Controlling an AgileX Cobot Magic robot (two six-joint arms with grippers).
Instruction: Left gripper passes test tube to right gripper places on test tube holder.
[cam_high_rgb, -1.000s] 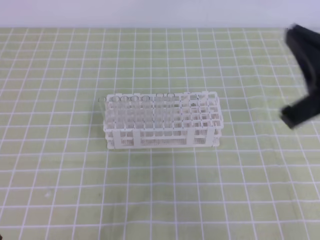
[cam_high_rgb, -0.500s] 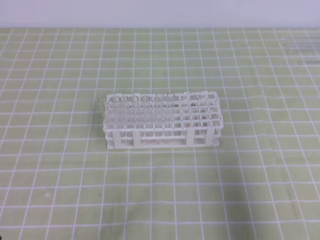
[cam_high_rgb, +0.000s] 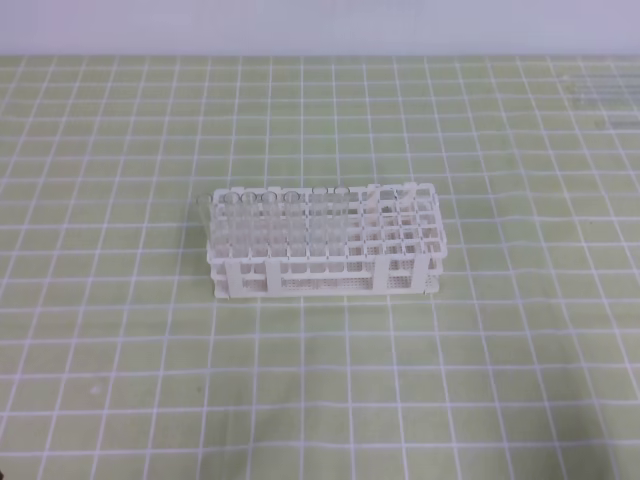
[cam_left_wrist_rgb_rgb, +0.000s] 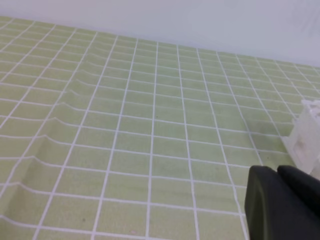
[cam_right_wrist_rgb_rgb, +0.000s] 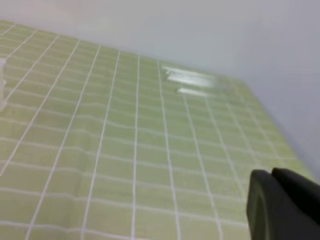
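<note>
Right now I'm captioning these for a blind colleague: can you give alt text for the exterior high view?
A white test tube holder stands mid-frame on a green mat with a white grid, clear tubes filling its left holes. No gripper is visible; more clear tubes lie faintly at the far right.

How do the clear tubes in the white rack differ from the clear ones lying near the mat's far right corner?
The racked tubes stand upright in the white rack's holes; the loose tubes lie flat on the green mat. The racked tubes cluster mid-mat, filling the rack's left part; the loose tubes sit by the far right edge, apart from it. Both look clear and colourless.
</note>
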